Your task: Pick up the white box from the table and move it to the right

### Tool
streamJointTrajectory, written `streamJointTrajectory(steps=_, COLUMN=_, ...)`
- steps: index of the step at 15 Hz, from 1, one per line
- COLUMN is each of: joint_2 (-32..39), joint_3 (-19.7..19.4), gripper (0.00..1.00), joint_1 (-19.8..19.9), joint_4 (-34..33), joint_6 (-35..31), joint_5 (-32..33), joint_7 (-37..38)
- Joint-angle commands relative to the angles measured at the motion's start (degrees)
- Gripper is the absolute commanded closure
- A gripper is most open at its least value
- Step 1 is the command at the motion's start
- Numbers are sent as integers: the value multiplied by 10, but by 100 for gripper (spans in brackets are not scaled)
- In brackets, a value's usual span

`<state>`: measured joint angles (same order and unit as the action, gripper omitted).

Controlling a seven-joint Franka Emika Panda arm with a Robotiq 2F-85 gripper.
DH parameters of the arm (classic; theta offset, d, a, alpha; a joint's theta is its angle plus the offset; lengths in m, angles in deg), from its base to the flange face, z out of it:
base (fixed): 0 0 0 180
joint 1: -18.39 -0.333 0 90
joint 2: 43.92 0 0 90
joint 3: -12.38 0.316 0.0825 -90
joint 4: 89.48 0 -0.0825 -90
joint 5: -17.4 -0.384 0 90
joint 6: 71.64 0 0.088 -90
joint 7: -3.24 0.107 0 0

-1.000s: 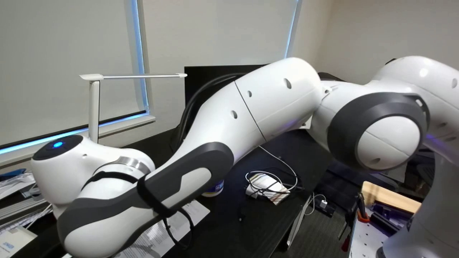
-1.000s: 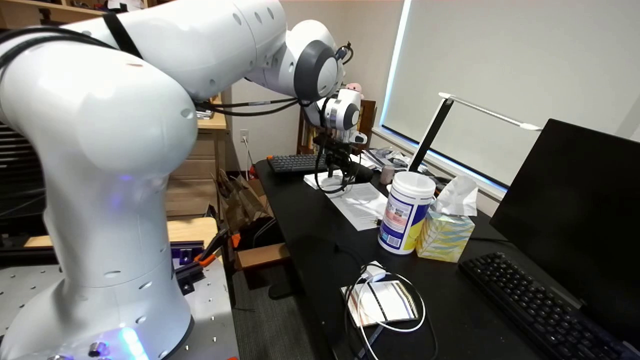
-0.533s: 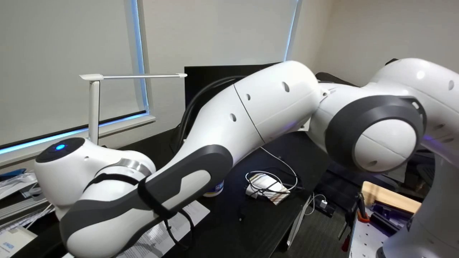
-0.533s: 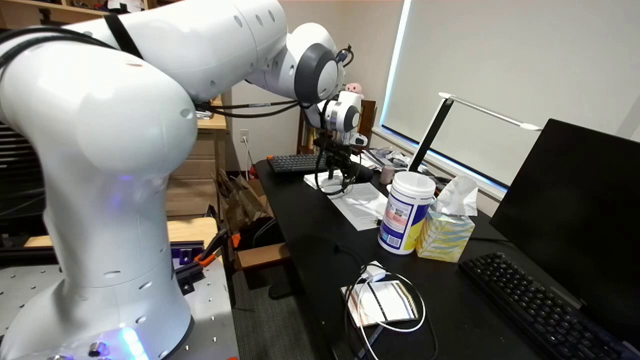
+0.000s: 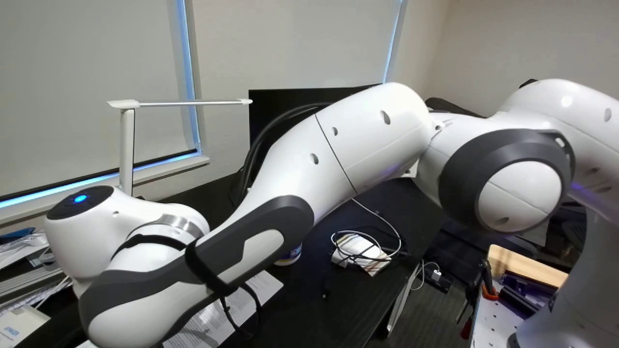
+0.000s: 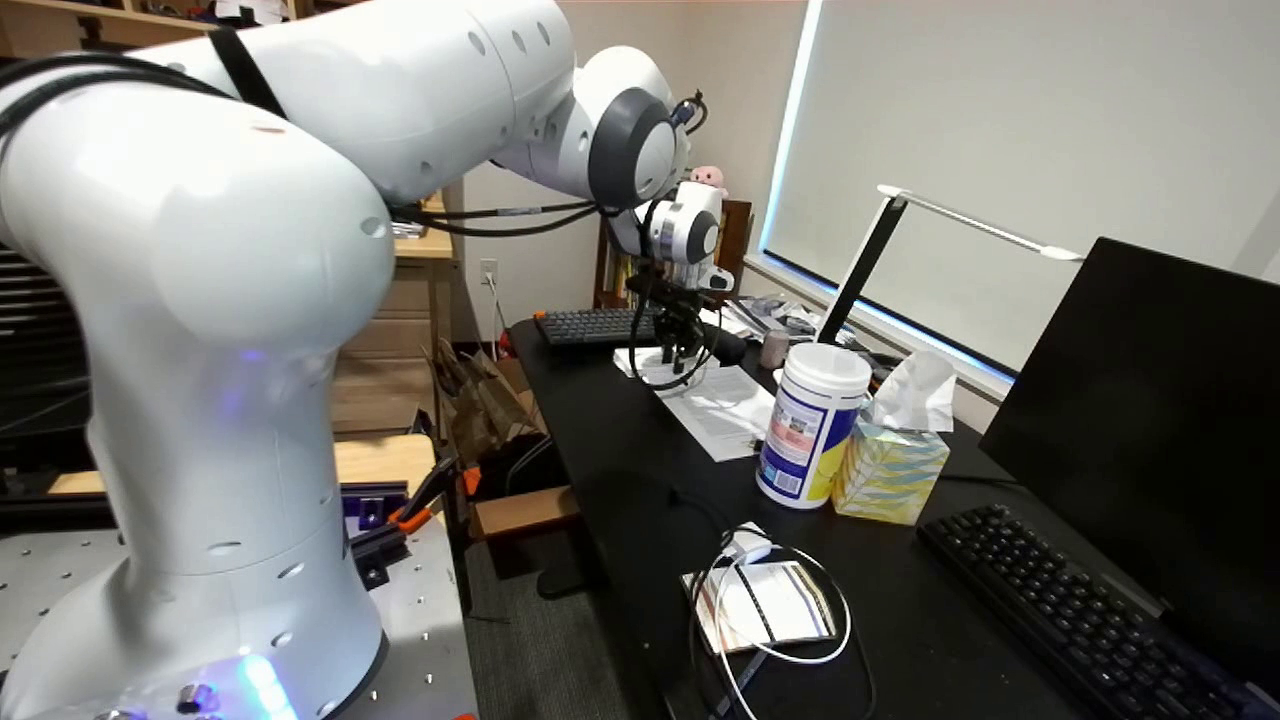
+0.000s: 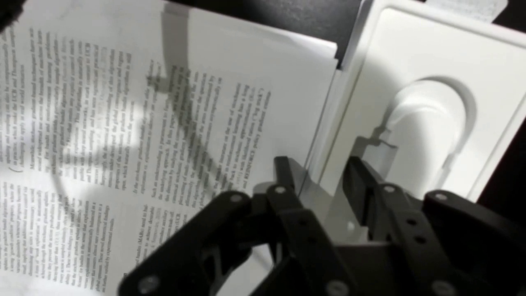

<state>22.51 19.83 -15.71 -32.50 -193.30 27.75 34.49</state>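
The white box (image 7: 485, 65), a shallow tray with a moulded hollow, lies at the right of the wrist view. Its long side borders the printed paper sheet (image 7: 135, 123). My gripper (image 7: 317, 160) stands partly open over that side: one finger is above the paper, the other over the inside of the tray. The box's side wall runs between them, with gaps showing on both sides. In an exterior view the box (image 6: 630, 363) is a small white patch under the dark gripper (image 6: 674, 362), on the black table (image 6: 640, 450). The gripper's fingers are out of the frame in the other exterior view.
A wipes canister (image 6: 815, 430) and a tissue box (image 6: 890, 478) stand beside the paper. Cables coil over a notepad (image 5: 362, 251). A keyboard (image 6: 590, 325) lies at the table's far end, and a desk lamp (image 6: 860, 265) rises by the window.
The arm has sunk slightly over the last second. In an exterior view the gripper's fingers look closer together, and the box's edge has shifted a little to the right.
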Motion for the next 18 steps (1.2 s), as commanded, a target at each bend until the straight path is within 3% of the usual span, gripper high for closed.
streamJointTrajectory(steps=1, joint_2=11, joint_3=10, gripper=93, joint_1=6, joint_4=-20, joint_6=2, joint_5=-4, joint_7=-25)
streamJointTrajectory(steps=9, joint_2=-17, joint_3=21, gripper=92, joint_1=3, joint_4=-9, joint_6=9, joint_5=-5, joint_7=-41)
streamJointTrajectory(steps=14, joint_2=-101, joint_3=25, gripper=92, joint_1=4, joint_4=62, joint_6=21, joint_5=-1, joint_7=-27)
streamJointTrajectory(steps=18, joint_2=-201, joint_3=12, gripper=92, joint_1=9, joint_4=172, joint_6=11, joint_5=5, joint_7=1)
